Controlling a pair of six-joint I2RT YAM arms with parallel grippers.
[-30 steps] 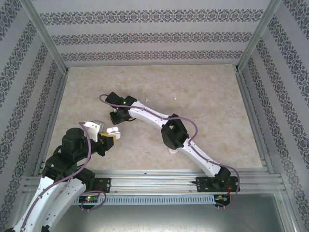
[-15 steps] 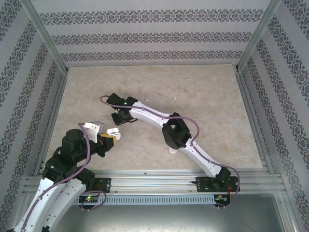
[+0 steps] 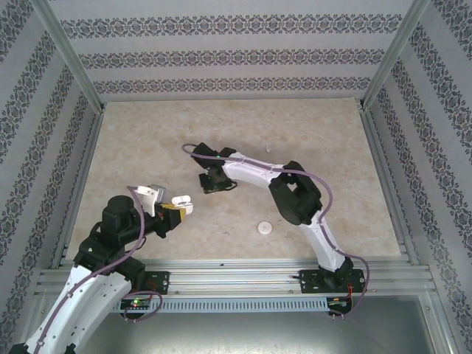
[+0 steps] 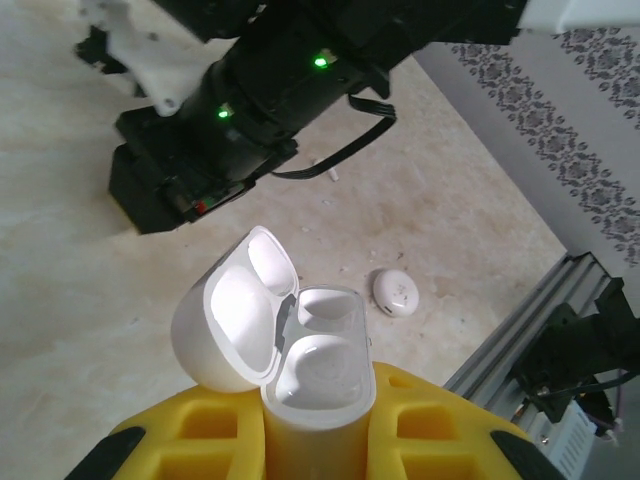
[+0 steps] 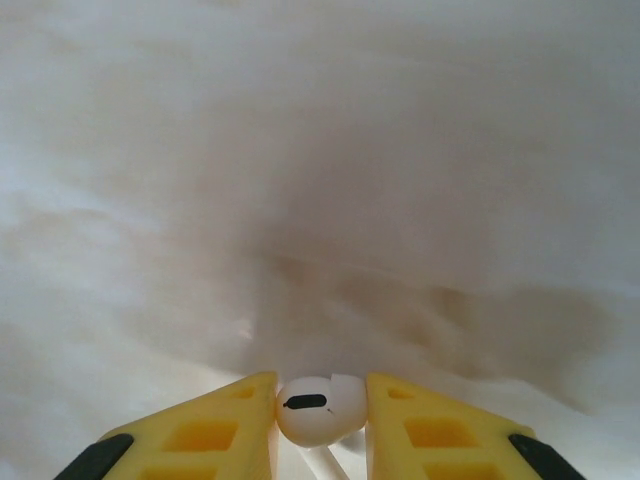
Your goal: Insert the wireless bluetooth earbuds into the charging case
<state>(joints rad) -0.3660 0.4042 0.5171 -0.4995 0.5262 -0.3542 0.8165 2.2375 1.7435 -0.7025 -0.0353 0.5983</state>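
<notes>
Within the right gripper [image 5: 320,397], the earbud [image 5: 316,408] shows blurred, its stem cropped.

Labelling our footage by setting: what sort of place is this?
Probably a lab robot test cell: patterned wall panels box in a marble-look tabletop, aluminium frame rails edge it, and the left arm and right arm are bolted to them.

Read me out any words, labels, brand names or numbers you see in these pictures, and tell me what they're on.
None can be read.
The charging case is plain white; the earbud shows a black slot, no lettering; the round white disc bears a faint mark, too small to read.
</notes>
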